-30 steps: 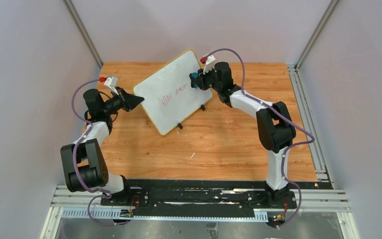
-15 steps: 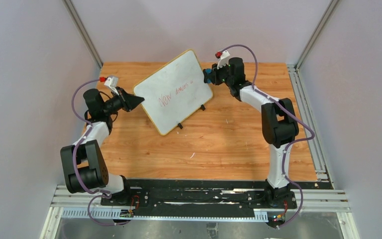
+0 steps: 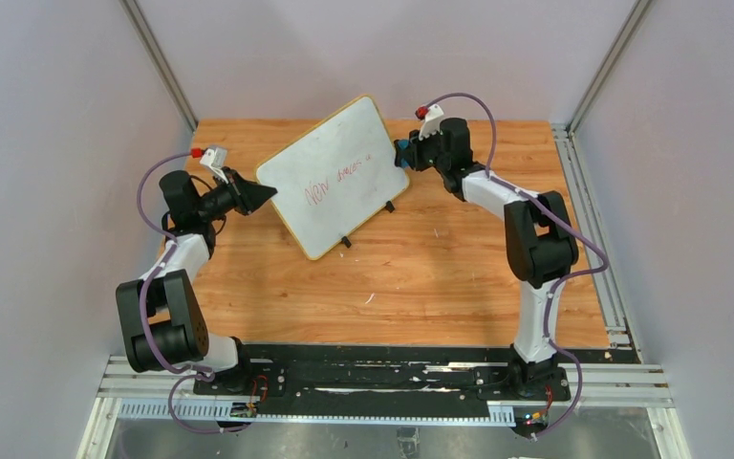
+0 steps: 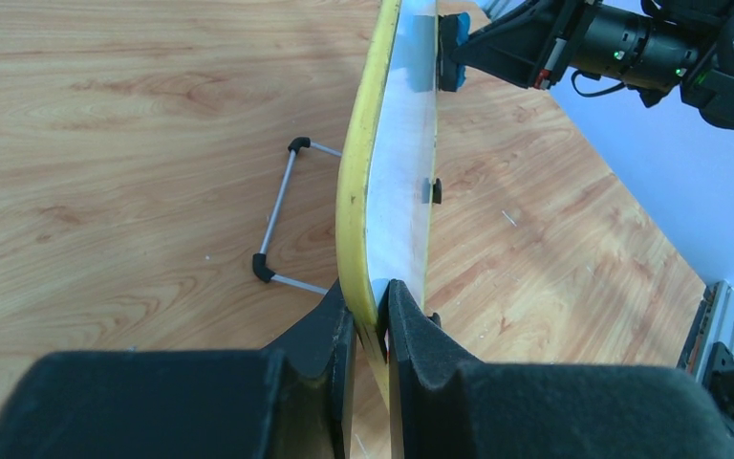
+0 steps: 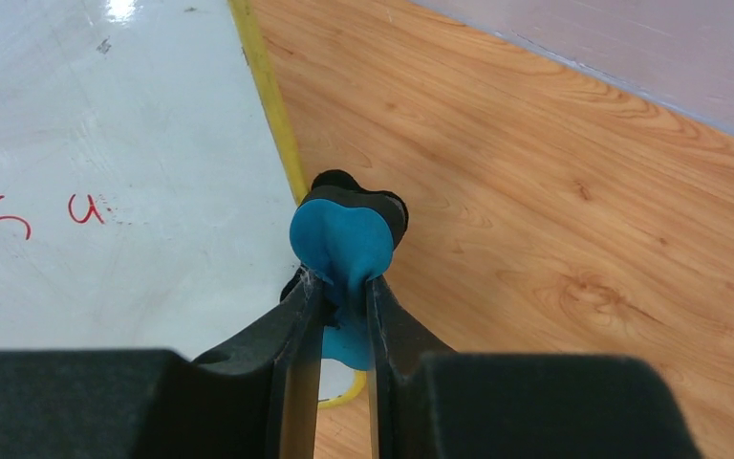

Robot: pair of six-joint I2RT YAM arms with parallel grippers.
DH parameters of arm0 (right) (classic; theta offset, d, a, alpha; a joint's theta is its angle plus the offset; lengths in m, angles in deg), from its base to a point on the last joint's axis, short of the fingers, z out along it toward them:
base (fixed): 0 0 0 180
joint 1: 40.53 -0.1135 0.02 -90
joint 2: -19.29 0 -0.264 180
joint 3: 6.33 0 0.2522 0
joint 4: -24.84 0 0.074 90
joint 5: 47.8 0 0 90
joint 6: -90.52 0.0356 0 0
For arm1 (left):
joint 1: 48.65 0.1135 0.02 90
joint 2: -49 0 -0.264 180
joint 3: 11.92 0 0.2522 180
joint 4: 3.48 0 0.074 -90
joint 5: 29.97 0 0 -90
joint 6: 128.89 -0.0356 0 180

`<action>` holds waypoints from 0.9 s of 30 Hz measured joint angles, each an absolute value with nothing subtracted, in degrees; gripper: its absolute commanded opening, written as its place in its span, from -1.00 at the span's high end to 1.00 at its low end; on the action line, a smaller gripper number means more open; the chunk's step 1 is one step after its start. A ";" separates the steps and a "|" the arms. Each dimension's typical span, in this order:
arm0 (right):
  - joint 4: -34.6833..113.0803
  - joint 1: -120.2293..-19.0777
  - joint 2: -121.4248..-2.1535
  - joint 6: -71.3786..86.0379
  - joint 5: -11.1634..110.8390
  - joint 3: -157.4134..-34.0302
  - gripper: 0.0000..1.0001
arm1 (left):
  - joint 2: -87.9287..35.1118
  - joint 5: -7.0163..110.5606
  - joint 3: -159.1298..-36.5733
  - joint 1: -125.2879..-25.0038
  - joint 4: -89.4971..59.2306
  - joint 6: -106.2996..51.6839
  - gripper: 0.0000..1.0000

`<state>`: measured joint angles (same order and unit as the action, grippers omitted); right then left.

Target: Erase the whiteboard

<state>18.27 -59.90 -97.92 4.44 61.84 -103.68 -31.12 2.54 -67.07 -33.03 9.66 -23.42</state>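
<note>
The whiteboard [image 3: 344, 143] stands on the tabletop [image 3: 420, 277], tipped back on its wire stand [image 4: 282, 215] and small black feet. Everything else sits around it. The left tool [image 4: 371, 311] is at the board's left corner, its jaws pinched together on the yellow frame there. The right tool [image 5: 344, 287] is at the board's opposite edge, just off the white face, its jaws squeezed onto the blue eraser [image 5: 341, 239]. I can't tell whether the eraser is touching the frame or sitting a hair clear of it.

The red writing [image 3: 317, 194] is still across the middle of the board, so the job looks far from done. As I see it, the eraser has to come back in over the frame and sweep toward the left tool.

Here is what worries me:

- **Catching the frame:** The eraser has to cross the raised yellow edge. If it comes in too low it may snag there and shove the board instead of wiping it.
- **The board swinging:** The board is held at only one corner, so a hard push at the far side could swing it in that pinch or skid its feet along the wood.
- **The stand folding:** The stand looks light, and pressure into the face might fold it back.
- **Losing the eraser:** The eraser is gripped at its narrow middle, so dragging it sideways could twist it out of the jaws.
</note>
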 measured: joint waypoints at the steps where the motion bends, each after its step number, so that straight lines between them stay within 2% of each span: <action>1: 17.81 -60.03 -97.46 4.61 61.51 -102.91 0.99 | -31.08 2.56 -67.07 -33.03 9.57 -23.47 1.00; 9: 17.65 -62.83 -94.33 4.55 60.22 -100.95 0.99 | -31.08 2.58 -67.16 -33.03 9.26 -23.60 1.00; 27: 17.76 -69.83 -96.12 4.72 62.05 -104.79 0.99 | -30.59 2.82 -67.16 -33.03 8.35 -23.84 1.00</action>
